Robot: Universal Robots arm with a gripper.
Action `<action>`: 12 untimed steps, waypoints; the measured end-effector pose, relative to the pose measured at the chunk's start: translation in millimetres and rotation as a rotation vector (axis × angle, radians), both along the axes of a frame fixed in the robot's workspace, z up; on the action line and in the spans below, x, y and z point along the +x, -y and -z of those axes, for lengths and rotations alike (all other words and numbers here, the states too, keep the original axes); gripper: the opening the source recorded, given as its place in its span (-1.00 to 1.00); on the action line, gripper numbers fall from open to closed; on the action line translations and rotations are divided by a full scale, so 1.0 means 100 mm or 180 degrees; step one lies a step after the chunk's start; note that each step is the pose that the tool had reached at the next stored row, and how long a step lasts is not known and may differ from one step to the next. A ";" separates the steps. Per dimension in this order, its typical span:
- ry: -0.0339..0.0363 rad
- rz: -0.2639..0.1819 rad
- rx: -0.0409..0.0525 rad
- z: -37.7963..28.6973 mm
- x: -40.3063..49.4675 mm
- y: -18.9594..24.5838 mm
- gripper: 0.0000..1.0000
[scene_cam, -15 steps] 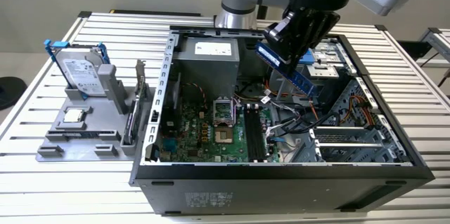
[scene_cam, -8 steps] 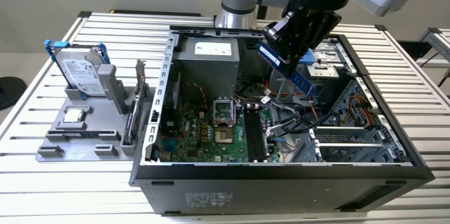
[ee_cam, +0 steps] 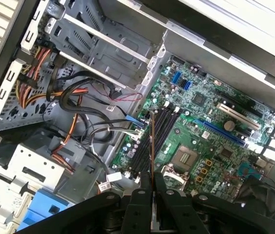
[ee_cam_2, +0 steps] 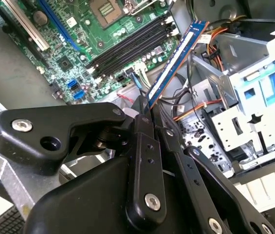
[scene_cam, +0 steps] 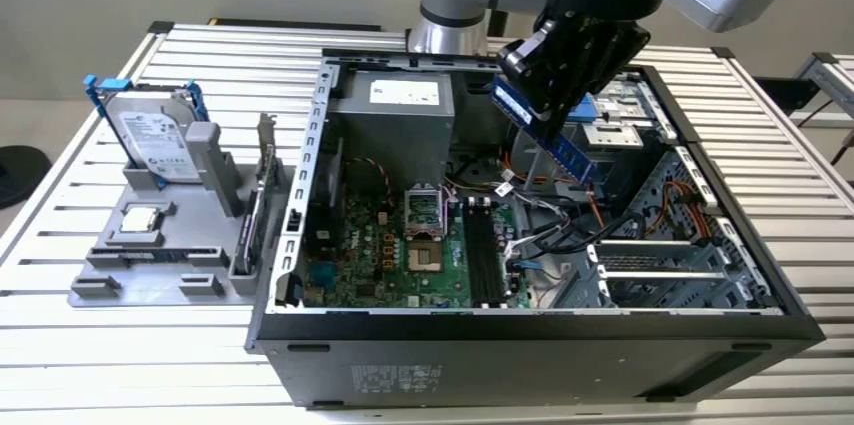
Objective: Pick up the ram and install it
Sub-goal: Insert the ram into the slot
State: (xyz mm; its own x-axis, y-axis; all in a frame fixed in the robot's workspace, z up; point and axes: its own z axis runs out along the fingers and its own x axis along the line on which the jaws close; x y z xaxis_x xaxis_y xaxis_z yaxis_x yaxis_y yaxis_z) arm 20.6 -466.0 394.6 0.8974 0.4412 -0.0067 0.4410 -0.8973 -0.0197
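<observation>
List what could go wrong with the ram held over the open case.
The ram hangs tilted in the gripper above the case, so it may meet the memory slots skewed and jam. Loose cables lie right beside those slots and could snag it on the way down.

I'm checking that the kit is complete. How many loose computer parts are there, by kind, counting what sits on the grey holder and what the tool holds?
hard drive: 1
CPU chip: 1
expansion card: 1
ram, one held in the tool: 2
Total: 5
</observation>
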 end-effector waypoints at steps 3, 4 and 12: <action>0.0000 0.0060 0.0000 0.000 0.000 0.000 -1.00; 0.0000 0.0080 0.0000 0.000 0.000 0.000 -1.00; 0.0000 0.0242 0.0000 0.000 0.000 0.000 -1.00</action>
State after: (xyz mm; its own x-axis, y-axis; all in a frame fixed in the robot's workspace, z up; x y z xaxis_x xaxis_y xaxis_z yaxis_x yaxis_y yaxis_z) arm 20.6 -466.0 394.6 0.9283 0.3717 -0.0067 0.3715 -0.9282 -0.0197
